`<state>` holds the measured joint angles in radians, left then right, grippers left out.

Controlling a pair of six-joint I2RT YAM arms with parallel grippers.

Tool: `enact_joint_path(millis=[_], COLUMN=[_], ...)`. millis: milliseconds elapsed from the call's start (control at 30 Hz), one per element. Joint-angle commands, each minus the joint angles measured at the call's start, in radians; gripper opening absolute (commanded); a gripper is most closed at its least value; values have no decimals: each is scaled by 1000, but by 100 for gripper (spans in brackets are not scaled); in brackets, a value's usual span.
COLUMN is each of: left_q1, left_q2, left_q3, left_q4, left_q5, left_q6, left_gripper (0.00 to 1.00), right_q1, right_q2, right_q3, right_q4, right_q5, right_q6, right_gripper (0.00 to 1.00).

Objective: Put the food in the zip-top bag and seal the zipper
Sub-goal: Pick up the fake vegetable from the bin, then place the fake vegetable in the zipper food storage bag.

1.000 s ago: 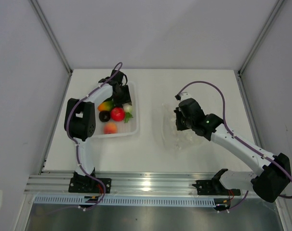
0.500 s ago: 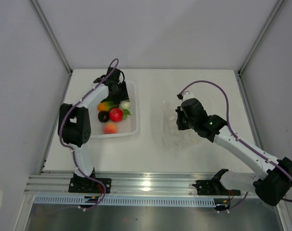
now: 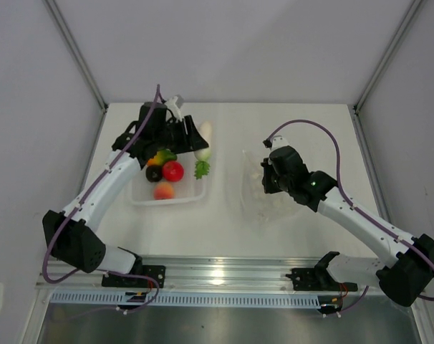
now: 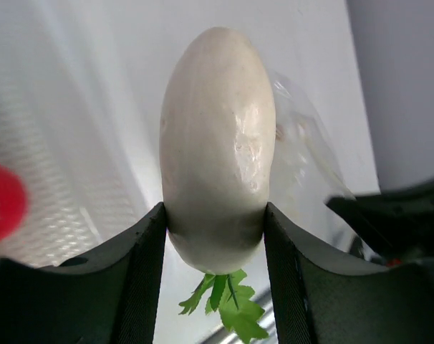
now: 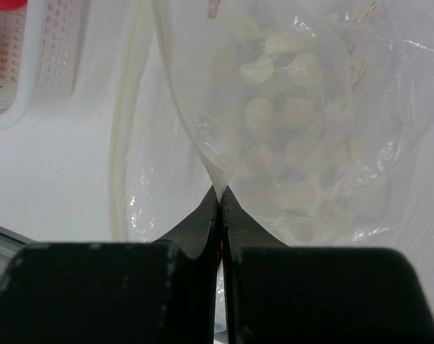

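Lifted the radish (image 4: 217,143) up out of the tray (image 3: 203,193) since a moment ago. Holds it tight in the left gripper (image 4: 215,229), over the tray's right rim. Pinches an edge of the bag (image 5: 296,107) in the right gripper (image 5: 220,197), right of the tray.

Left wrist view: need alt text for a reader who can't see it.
The left gripper clamps a white radish between its two dark fingers, green leaves showing below. A blurred red food sits at the left edge; the clear zip-top bag lies behind on the right.
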<state>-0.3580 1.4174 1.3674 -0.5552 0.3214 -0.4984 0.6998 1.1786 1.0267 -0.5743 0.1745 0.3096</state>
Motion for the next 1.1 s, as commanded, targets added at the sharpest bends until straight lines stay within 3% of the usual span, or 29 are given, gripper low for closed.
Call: enact_joint_path(millis=[0, 200, 633, 800, 1067], left_q1=[-105, -226, -317, -320, -318], left_q2=[-32, -58, 70, 72, 130], left_q3=[-94, -303, -310, -323, -312], left_q4=[46, 221, 463, 407, 482], left_q5=[188, 376, 547, 449, 374], left_q6=[-60, -215, -465, -463, -565], left_gripper=[1, 0, 1, 1, 0], right_q1=[-3, -3, 20, 24, 32], right_q2=[1, -2, -42, -53, -76], right_q3=[9, 13, -20, -30, -31], right_q4=[34, 33, 44, 36, 51], right_q5=[8, 10, -3, 0, -40], right_q6=[-10, -17, -10, -4, 22], right_gripper=[0, 0, 0, 0, 0])
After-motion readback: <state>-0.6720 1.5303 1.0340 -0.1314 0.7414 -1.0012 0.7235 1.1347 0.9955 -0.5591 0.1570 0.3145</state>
